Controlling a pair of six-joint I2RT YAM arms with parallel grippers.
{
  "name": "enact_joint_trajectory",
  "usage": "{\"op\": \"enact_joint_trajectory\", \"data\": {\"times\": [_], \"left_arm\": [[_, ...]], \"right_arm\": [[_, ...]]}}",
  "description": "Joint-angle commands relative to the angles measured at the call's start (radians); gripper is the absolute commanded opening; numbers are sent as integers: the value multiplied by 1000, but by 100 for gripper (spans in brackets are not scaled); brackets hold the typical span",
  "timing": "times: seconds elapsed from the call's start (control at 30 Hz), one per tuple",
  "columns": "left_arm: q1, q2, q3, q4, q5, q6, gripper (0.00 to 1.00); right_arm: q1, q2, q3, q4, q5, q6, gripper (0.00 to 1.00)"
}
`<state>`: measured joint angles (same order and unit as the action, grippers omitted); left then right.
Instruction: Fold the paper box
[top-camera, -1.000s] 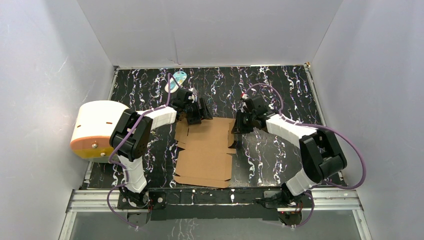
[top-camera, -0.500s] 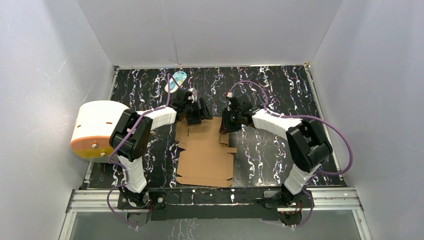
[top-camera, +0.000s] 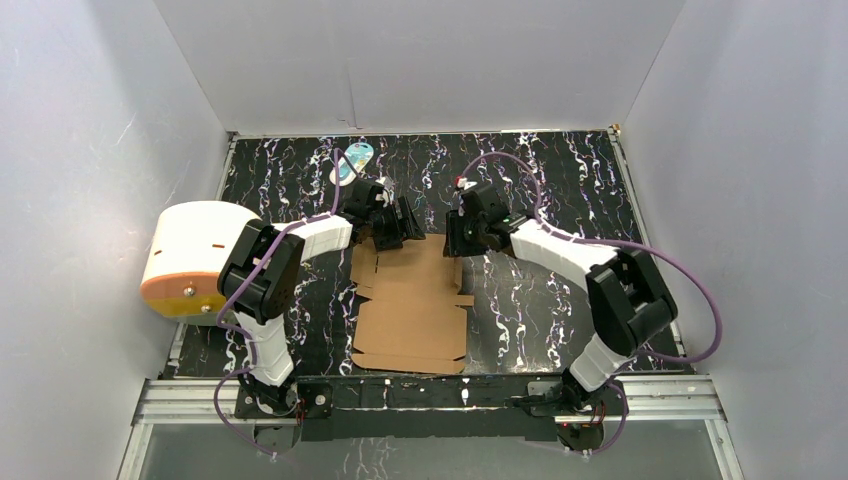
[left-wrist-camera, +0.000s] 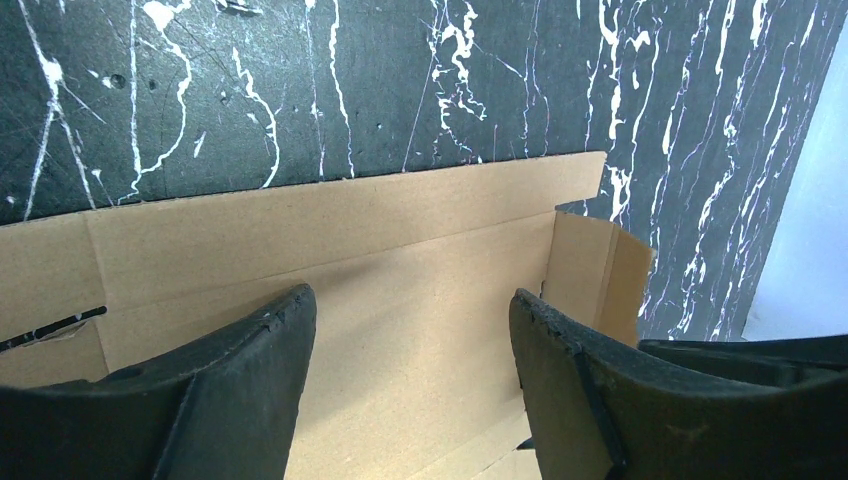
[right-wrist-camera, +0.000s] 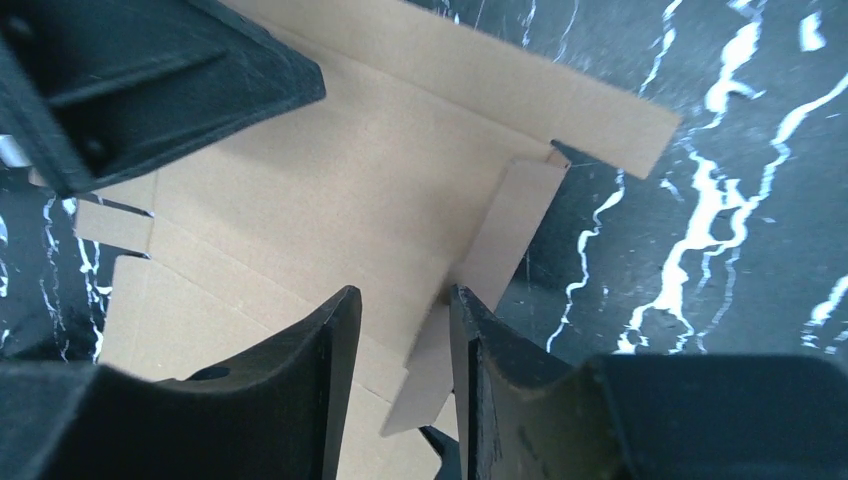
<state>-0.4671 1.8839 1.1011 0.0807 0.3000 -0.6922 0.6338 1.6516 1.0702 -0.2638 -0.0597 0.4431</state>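
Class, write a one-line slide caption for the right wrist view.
Right gripper, fingers parted, at a raised side flap of the flat paper box.

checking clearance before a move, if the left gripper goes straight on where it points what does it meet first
Most likely the cardboard sheet: the left gripper, open, points down onto its flat panel, with nothing in between. How near it is, the wrist view does not show.
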Motion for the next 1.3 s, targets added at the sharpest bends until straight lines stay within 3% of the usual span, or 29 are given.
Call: {"op": "enact_joint_trajectory", "data": {"times": [0.0,0.33,0.7,1.27], "left_arm": [[-18,-8,-37,-122,17,2,69],[-19,1,-31,-131,14,7,70],[-18,6,-22,-143,13,14,70],[-18,11,-20,-150,8,16,70]], "right_arm": [[-36,-101,-9,22,76,-51,48],[-184,-103,-44,100,-23,-84,56],[-234,52,-3,174,-90,-86,78],[-234,198,61,205,-190,-91,78]]}}
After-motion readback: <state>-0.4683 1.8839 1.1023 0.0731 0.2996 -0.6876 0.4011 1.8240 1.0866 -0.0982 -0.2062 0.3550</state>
